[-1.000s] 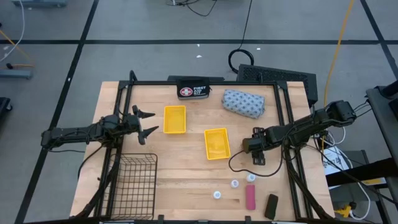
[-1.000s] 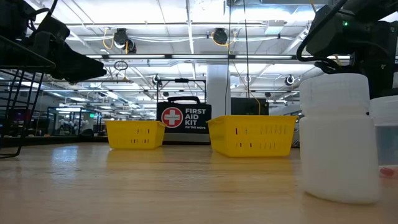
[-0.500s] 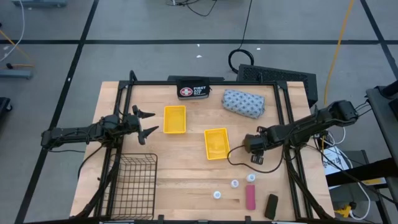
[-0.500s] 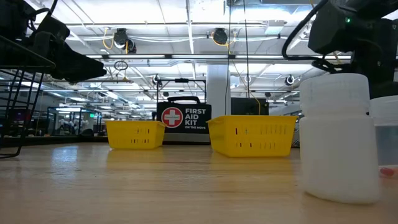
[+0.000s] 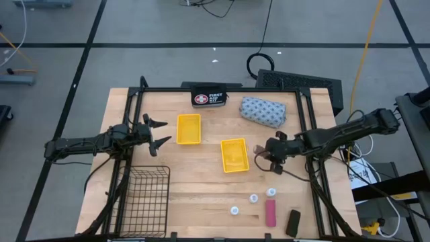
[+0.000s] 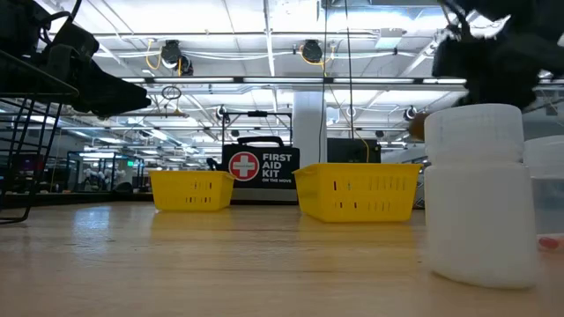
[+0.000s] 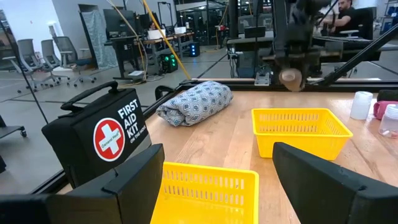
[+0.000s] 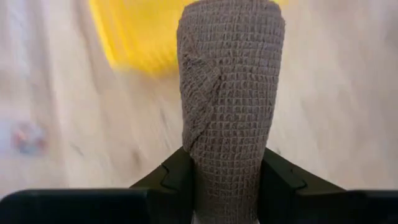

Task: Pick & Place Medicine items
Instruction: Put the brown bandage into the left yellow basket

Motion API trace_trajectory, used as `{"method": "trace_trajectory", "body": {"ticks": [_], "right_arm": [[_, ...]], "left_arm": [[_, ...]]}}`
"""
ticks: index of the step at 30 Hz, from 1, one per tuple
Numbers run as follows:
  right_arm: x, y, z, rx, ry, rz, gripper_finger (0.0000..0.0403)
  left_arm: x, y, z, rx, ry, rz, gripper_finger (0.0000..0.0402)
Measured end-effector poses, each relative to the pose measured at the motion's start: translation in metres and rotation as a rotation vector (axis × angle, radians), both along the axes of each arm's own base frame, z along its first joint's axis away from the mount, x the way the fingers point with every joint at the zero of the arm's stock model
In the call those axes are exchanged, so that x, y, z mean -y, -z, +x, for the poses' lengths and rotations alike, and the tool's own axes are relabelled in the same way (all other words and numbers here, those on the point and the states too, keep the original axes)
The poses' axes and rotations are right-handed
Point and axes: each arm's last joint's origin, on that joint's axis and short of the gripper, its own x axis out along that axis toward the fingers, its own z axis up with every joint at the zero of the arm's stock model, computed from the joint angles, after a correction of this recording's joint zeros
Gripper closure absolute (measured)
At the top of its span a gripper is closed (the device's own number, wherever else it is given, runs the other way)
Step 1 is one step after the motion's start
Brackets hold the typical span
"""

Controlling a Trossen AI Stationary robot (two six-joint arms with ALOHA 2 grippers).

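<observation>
Brown oblong, a woven-textured roll, sits clamped between the right gripper's fingers, its long axis running straight out past their tips. It hangs above the table just right of the nearer yellow tray, the likely drop, a short way left. Left gripper waits wide open and empty beside the farther yellow tray.

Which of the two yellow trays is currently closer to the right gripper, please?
The yellow tray nearer the table's middle, just beside the right gripper holding the brown roll. The other tray sits farther left, toward the first aid case.
</observation>
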Motion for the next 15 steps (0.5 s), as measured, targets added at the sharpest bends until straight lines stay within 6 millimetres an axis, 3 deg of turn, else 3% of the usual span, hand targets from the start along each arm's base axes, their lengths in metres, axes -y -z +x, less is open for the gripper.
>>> {"method": "trace_trajectory", "body": {"ticks": [7,15], "right_arm": [[0.002,-0.031,0.015,0.37,0.006,-0.181,0.0296],[0.007,-0.054,0.035,0.652,-0.009,-0.252,0.029]], "left_arm": [[0.0,0.0,0.0,0.002,-0.007,0.003,0.0091],[-0.006,-0.014,-0.003,0.087,-0.205,0.16,0.0091]]}}
